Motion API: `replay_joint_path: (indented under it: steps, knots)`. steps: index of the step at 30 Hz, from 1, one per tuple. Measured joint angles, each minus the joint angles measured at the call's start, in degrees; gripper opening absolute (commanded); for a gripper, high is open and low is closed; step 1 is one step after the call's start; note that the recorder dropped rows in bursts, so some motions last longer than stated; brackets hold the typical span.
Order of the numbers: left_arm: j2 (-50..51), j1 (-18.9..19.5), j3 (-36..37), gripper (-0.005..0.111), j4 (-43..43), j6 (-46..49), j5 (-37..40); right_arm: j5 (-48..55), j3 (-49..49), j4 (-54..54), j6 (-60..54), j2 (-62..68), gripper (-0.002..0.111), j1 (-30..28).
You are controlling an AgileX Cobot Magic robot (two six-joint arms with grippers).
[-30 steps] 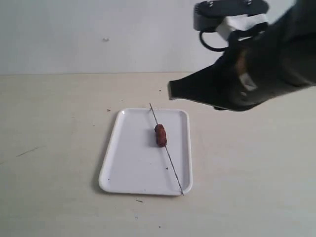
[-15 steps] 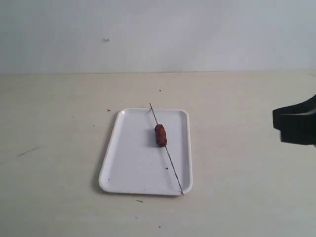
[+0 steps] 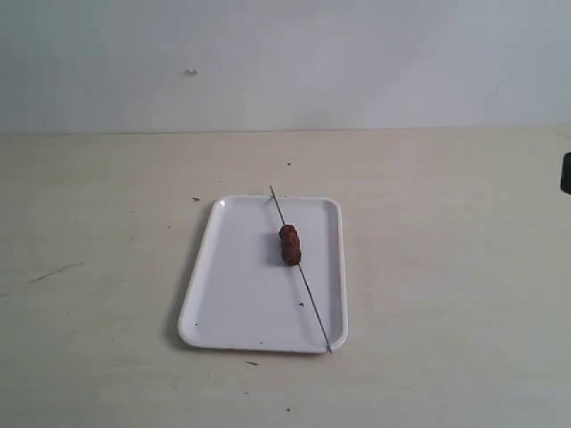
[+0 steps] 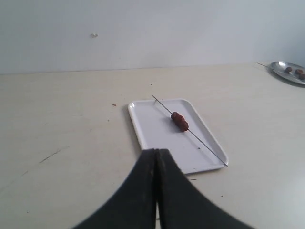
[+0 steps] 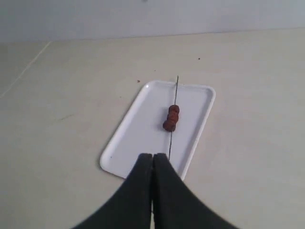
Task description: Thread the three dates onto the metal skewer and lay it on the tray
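Closest to each wrist camera are the two black grippers. The left gripper (image 4: 156, 151) has its two tapered fingers pressed flat together with nothing between them. The right gripper (image 5: 152, 156) is likewise fully closed and empty. Both hang above the pale beige table (image 3: 446, 267), apart from the flat white rectangular tray (image 3: 236, 294) with rounded corners and a low rim. In the exterior view only a black sliver shows at the right edge.

On the tray lies the thin, straight grey metal skewer (image 3: 310, 298), running diagonally along the tray's right side. Its near tip reaches the rim at the near right corner; its far tip pokes just past the far rim. Threaded on it, a little beyond the middle, sit the three wrinkled, dark red-brown dates (image 3: 290, 244), pressed against one another in a short row and resting on the tray floor.

Further off, the left wrist view shows a round silver metal plate (image 4: 281, 67) with a few small dark fruits (image 4: 288, 69) on it. Behind the table stands a plain light grey wall (image 3: 285, 62).
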Motion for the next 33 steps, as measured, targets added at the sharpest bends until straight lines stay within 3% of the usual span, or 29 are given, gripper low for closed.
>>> replay_joint_path:
  steps: [4, 10, 17, 24, 33]
  knots:
    - [0.00, 0.00, 0.00, 0.000, 0.11, 0.00, 0.34, -3.52, 1.15, -1.31, -2.70, -4.47, 0.000, -5.42]
    - [0.00, 0.00, 0.00, 0.000, 0.11, -0.15, 0.57, -21.92, 13.63, -4.80, -4.69, -11.39, 0.000, -21.99]
    - [0.00, 0.00, 0.00, 0.000, 0.11, -0.15, 0.57, -25.93, 25.59, -5.03, -8.40, -19.03, 0.000, -34.91]
    - [0.00, 0.00, 0.00, 0.000, 0.11, -0.15, 0.67, -29.67, 35.28, -5.03, -8.90, -28.29, 0.000, -38.58]
    - [0.00, 0.00, 0.00, 0.000, 0.11, -0.15, 0.67, -31.14, 37.89, -5.03, -9.42, -30.57, 0.000, -38.63]
